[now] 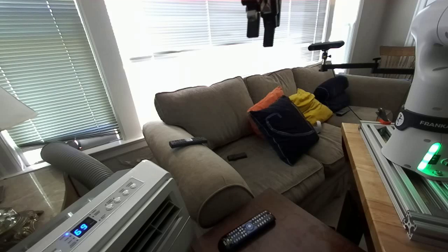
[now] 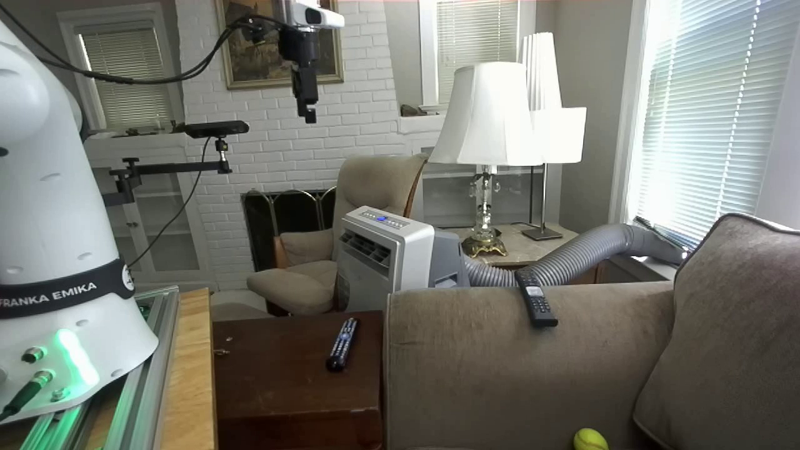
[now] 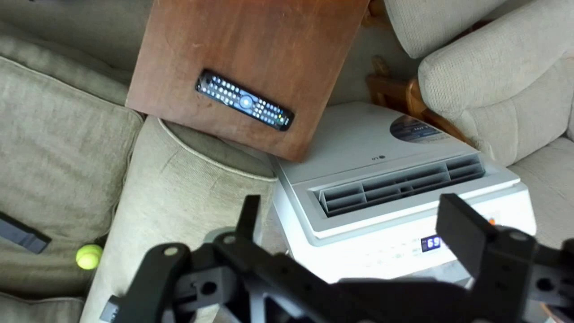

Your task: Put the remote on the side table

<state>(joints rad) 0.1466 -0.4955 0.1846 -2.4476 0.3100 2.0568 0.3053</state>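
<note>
Wrist view: empty fingers spread apart, bottom; slim black remote on sofa cushion, lower left; pickup and placing on brown worktop, top centre, seem undone.

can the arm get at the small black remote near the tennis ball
Probably yes: the small black remote lies uncovered on the sofa seat, and the jaws are open and empty. They hang high, and would need to come across and down, clear of the tennis ball.
</note>
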